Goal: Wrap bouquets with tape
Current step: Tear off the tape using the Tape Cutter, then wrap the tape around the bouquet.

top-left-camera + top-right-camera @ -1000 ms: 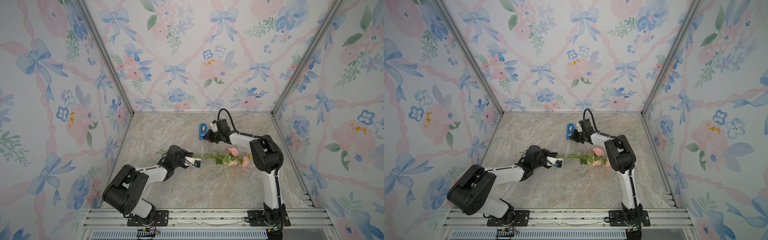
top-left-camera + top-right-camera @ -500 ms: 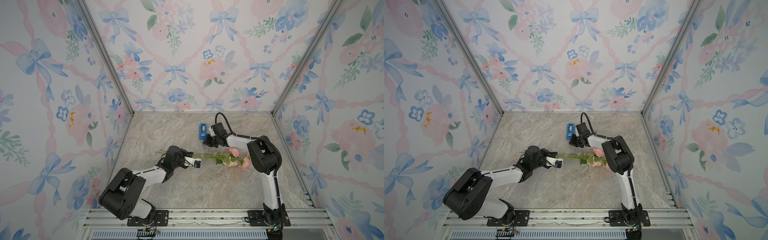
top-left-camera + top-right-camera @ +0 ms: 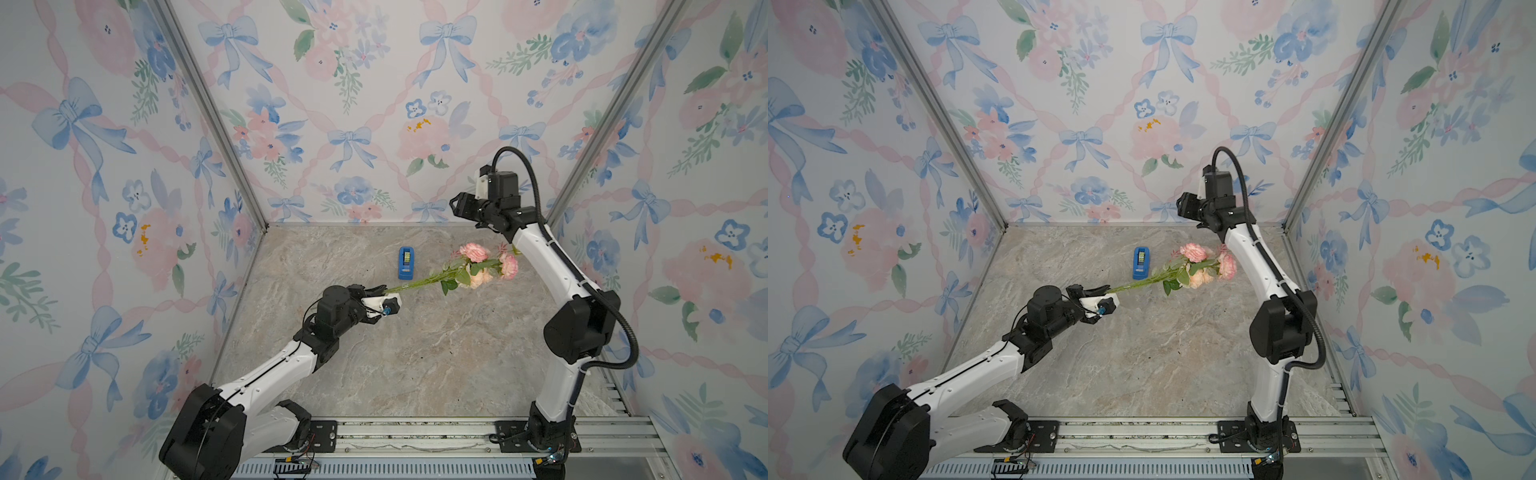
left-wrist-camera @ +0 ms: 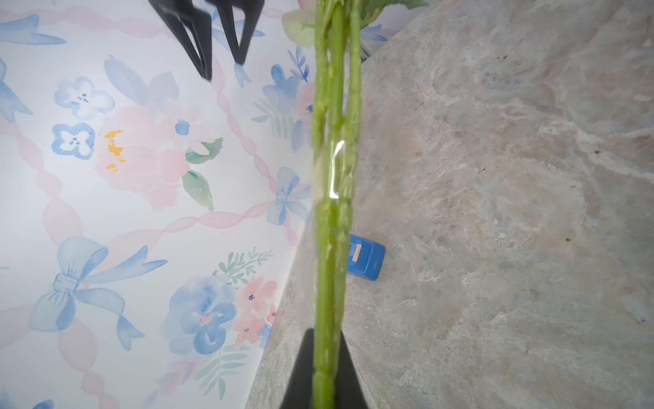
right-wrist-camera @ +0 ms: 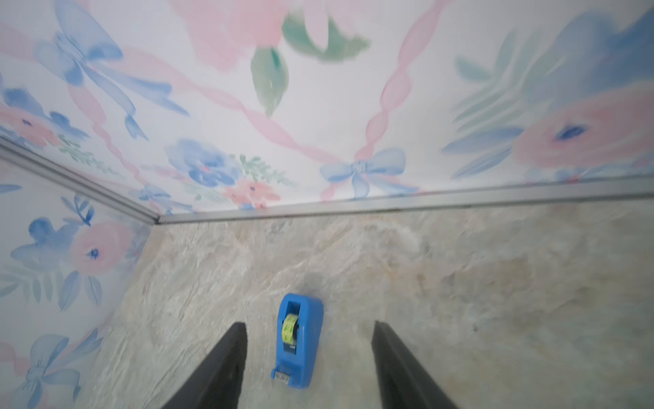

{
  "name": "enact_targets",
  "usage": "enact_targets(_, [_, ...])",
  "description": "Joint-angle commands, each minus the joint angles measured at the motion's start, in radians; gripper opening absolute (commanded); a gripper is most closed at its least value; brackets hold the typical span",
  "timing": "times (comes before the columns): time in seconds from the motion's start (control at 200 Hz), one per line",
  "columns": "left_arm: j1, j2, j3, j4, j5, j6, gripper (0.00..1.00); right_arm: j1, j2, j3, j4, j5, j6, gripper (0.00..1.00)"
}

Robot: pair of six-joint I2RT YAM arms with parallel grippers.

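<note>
My left gripper (image 3: pixel 384 289) (image 3: pixel 1104 287) (image 4: pixel 327 341) is shut on the thin green stems (image 4: pixel 332 248) of the bouquet (image 3: pixel 484 262) (image 3: pixel 1200 266). It holds the pink and peach blooms out to the right, above the floor. A glossy clear band (image 4: pixel 335 170) shows around the stems. The tape sits in a blue dispenser (image 3: pixel 406 262) (image 3: pixel 1140 262) (image 5: pixel 300 340) (image 4: pixel 366 260) on the floor behind the stems. My right gripper (image 3: pixel 456 206) (image 3: pixel 1181 205) (image 5: pixel 308 323) hangs open and empty, high near the back wall, well above the dispenser.
Flowered wallpaper walls close in the marble floor (image 3: pixel 415 353) on three sides. A metal rail (image 3: pixel 415 432) with both arm bases runs along the front. The right arm's forearm (image 3: pixel 552 270) passes close to the right of the blooms.
My right gripper has risen from the floor beside the dispenser to high near the back wall and has opened. The left gripper has lifted the bouquet, so the blooms sit higher.
</note>
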Motion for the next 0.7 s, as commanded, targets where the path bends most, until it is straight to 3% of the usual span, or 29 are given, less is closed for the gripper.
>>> enact_targets(0.0, [-0.007,-0.05,0.049,-0.144,-0.028,-0.179,0.0,0.005,-0.152,0.018,-0.078,0.076,-0.223,0.64])
enact_targets(0.12, [-0.009,-0.088,0.078,-0.183,-0.075,-0.299,0.0,0.006,-0.403,-0.206,0.095,0.059,-0.325,0.88])
enact_targets(0.225, [-0.011,-0.102,0.121,-0.225,-0.13,-0.399,0.0,0.013,-0.663,-0.52,0.33,0.012,-0.409,0.97])
enact_targets(0.325, [-0.018,-0.111,0.172,-0.258,-0.157,-0.494,0.0,0.014,-0.868,-0.713,0.399,-0.038,-0.413,0.99])
enact_targets(0.435, [-0.022,-0.125,0.195,-0.269,-0.125,-0.548,0.0,0.034,-1.041,-0.857,0.368,-0.201,-0.437,0.99])
enact_targets(0.55, [-0.034,-0.128,0.217,-0.292,-0.132,-0.568,0.0,0.101,-1.173,-0.994,0.287,-0.275,-0.501,1.0])
enact_targets(0.695, [-0.038,-0.145,0.212,-0.309,-0.077,-0.575,0.0,0.215,-1.278,-1.227,0.334,-0.315,-0.593,0.97])
